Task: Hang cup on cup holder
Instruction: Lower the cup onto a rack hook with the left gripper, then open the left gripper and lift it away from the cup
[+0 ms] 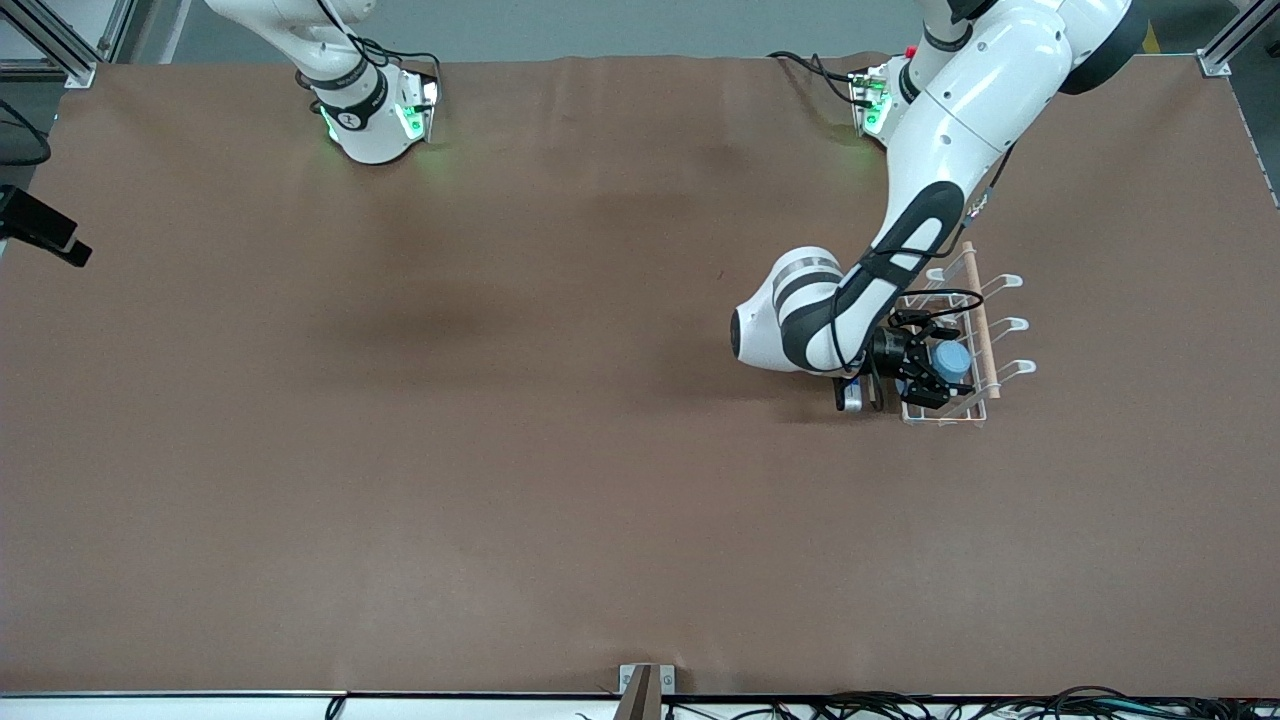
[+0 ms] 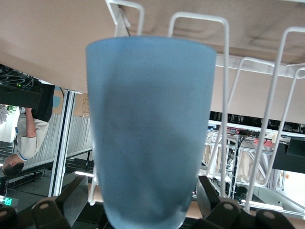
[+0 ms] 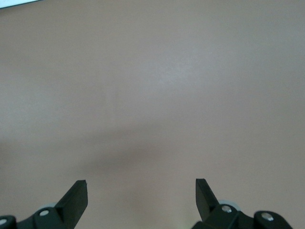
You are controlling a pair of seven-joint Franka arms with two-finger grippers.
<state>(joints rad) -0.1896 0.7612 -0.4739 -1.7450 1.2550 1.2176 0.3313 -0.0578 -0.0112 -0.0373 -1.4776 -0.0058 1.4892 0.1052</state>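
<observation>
The light-blue cup (image 1: 952, 358) sits on the white wire cup holder (image 1: 1012, 325), among its looped prongs on the right arm's side of the wooden rod (image 1: 975, 300). My left gripper (image 1: 935, 375) stands open around the cup. In the left wrist view the cup (image 2: 147, 129) fills the middle, and the white prongs (image 2: 221, 86) rise beside it. Each dark finger (image 2: 76, 195) stands a little off the cup's wall. My right gripper (image 3: 141, 183) hangs open over bare brown table and holds nothing; the front view shows only that arm's base and gripper.
The cup holder stands toward the left arm's end of the brown table (image 1: 520, 400). My right gripper (image 1: 40, 235) sticks in at the right arm's end. A small metal bracket (image 1: 645, 690) sits at the table edge nearest the front camera.
</observation>
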